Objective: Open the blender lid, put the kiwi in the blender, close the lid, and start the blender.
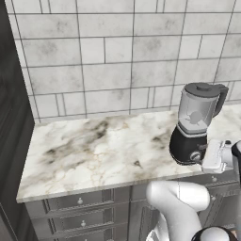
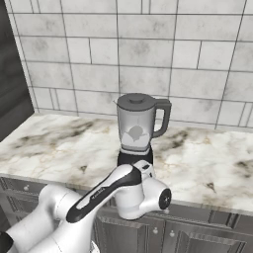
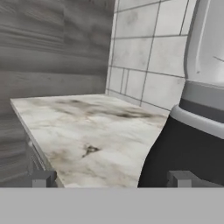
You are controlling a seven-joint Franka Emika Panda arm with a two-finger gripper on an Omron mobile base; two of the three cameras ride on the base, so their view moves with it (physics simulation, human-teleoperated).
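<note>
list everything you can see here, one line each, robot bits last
blender: one, black base, clear jar with dark grey handle, on the counter near its front edge
lid: one, dark grey, on top of the jar
counter: one, white and brown marble, along the tiled wall
wall: grey tiles behind the counter
drawers: grey, with small knobs, under the counter
side panel: dark grey, at the counter's left end
gripper: one, dark tips, open, beside the blender base
arm: one, white with dark joints

Blender [image 1: 193, 127] upright on counter, lid [image 1: 201, 88] on.
</note>
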